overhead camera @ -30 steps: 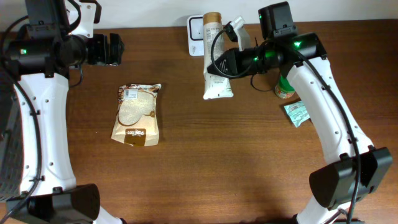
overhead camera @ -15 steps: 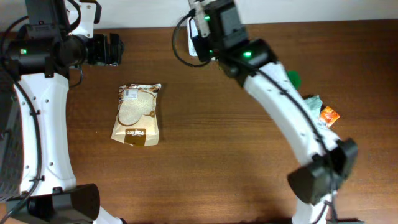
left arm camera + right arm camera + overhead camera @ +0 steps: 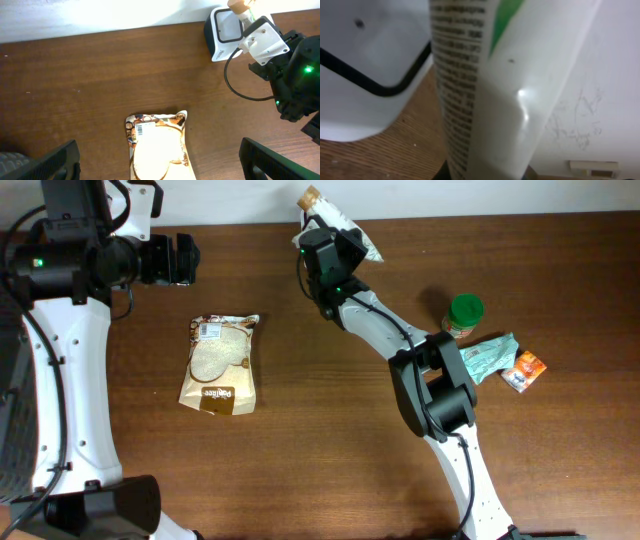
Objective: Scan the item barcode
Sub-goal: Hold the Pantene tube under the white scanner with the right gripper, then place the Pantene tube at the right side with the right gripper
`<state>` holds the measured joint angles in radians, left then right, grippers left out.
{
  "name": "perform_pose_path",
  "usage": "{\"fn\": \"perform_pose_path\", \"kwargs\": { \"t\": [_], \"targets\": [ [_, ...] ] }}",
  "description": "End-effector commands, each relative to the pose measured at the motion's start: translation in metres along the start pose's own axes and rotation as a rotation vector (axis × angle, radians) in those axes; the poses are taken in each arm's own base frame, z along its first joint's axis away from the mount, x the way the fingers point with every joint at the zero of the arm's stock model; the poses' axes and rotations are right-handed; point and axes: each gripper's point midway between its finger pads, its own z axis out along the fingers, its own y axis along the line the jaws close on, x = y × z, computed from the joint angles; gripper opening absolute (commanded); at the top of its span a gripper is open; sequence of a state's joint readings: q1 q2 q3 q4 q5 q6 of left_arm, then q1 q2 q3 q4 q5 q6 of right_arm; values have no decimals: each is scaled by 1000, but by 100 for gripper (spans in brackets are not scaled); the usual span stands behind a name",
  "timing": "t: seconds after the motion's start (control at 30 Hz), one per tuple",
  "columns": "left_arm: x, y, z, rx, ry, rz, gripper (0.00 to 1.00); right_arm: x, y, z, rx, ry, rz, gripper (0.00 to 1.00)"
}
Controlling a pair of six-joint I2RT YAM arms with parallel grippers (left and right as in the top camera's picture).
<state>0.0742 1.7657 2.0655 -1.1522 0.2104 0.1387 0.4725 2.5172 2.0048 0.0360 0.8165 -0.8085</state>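
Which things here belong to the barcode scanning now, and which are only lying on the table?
Belong to the job:
- white pouch, held up at the scanner
- scanner

Only lying about:
- beige snack bag
- green-lidded jar
- teal packet
- orange packet

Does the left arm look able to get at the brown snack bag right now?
Probably yes: the left tool is open and empty, and the snack bag lies alone on bare table nearby, nothing between.
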Motion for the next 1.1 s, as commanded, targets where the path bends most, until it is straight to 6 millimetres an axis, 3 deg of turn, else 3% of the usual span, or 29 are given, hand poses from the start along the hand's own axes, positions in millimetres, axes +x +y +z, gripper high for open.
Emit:
{"fn": "perform_pose_path", "kwargs": {
  "t": [0.0,0.3,0.37,0.43,0.6,0.7,0.77,0.87,0.9,1.0,1.07],
  "targets": [
    [-1,0,0,8,-5,16,99,-2,-20,4,45,2,36,4],
    [-1,0,0,8,-5,15,99,-18,-3,-9,1,-43,-61,4],
    [-1,0,0,8,-5,16,99,-22,-7,-15,17,-40,-59,4],
    [-1,0,0,8,-5,16,99,-29,-29,-27,51,-40,-24,4],
    [-1,0,0,8,-5,16,99,-49,-125,-75,96,-98,194,4],
    [-1,0,0,8,-5,15,99,-45,-157,-125,-102,-136,318,4],
    [-1,0,0,8,-5,16,99,-35,-160,-151,-237,-128,406,4],
    [-1,0,0,8,-5,15,99,-1,-148,-183,-404,3,510,4],
    [-1,0,0,8,-5,16,99,32,-129,-193,-465,143,476,4],
    [-1,0,0,8,-5,15,99,77,-97,-197,-511,348,446,4],
    [-1,0,0,8,-5,15,99,112,-64,-202,-599,496,406,4]
  ]
}}
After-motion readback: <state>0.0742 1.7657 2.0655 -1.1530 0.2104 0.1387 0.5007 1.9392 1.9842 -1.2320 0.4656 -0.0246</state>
